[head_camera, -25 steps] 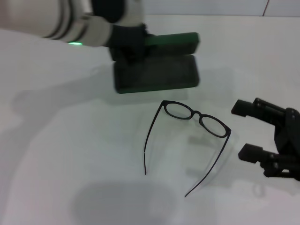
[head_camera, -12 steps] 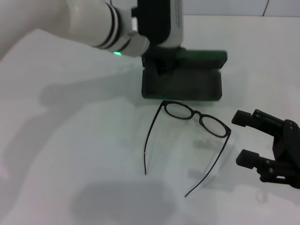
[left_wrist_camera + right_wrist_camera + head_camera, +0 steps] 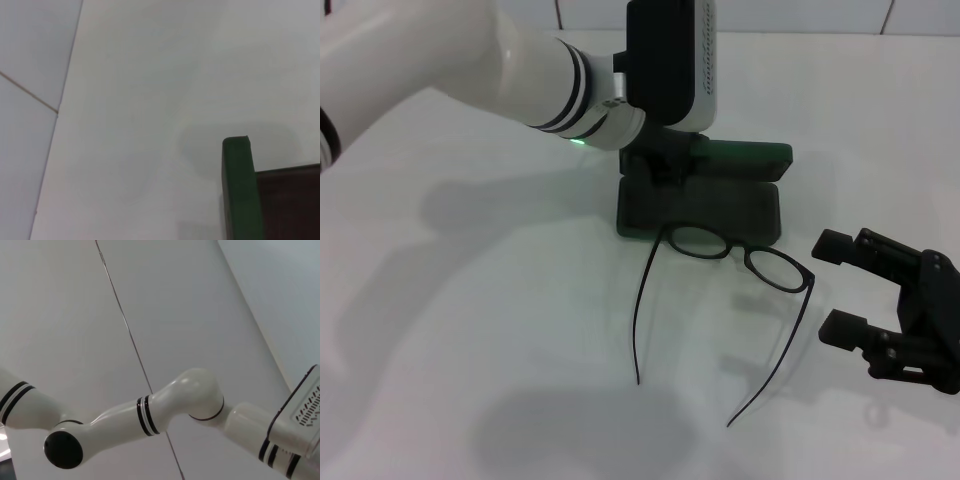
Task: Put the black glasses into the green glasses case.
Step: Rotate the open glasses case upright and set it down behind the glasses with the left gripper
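The green glasses case lies open on the white table, its dark lining up and its green lid raised at the far side. My left gripper is shut on the case's left end. The case's green edge also shows in the left wrist view. The black glasses lie unfolded just in front of the case. Their lens frame touches the case's near edge and their temple arms point towards me. My right gripper is open and empty, right of the glasses and well above the table.
The white table stretches wide to the left and near side. My left arm reaches across the far left above the table. The right wrist view shows only that arm against a wall.
My left gripper has carried the case rightwards and then nearer, up against the glasses. The glasses have shifted slightly towards me. The right gripper has barely moved.
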`<state>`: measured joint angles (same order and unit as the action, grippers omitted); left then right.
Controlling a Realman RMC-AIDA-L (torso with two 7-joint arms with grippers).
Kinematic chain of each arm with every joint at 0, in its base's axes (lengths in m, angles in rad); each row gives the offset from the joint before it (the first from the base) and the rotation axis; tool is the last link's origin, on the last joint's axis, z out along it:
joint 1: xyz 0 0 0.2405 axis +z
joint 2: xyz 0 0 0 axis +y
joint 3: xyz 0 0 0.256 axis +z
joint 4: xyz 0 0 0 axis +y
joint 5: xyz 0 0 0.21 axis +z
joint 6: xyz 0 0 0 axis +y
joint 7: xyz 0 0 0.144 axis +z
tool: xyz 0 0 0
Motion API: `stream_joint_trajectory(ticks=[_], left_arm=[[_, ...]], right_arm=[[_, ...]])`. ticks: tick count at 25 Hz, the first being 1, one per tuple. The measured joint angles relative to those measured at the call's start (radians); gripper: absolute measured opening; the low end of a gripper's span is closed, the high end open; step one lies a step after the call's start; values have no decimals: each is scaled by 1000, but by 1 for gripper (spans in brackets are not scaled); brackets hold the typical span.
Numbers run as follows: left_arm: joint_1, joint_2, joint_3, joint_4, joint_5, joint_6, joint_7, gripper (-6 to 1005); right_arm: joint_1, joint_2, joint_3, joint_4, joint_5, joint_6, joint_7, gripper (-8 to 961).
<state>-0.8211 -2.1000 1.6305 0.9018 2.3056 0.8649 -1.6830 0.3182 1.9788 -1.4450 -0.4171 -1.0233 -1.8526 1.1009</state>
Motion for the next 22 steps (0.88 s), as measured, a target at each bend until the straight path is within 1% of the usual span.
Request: stream_joint_trajectory(ticks=[2, 9, 13, 17, 22], left_arm=[[3, 0, 0, 0, 0, -7, -4, 87], [5, 0, 1, 1, -4, -15, -23, 275], [6, 3, -1, 7, -45, -14, -15, 373], [12, 5, -3, 3, -71, -16, 11, 378], [18, 4, 0, -35, -84, -21, 45, 380]], right_arm=[[-3, -1, 0, 1, 0, 0, 0, 849], [-5, -10, 2, 24, 2, 23, 3, 844], [-5, -22, 3, 31, -1, 48, 5, 841], [5, -29, 3, 38, -3, 53, 5, 838], [6, -28, 3, 40, -4, 57, 3, 835]])
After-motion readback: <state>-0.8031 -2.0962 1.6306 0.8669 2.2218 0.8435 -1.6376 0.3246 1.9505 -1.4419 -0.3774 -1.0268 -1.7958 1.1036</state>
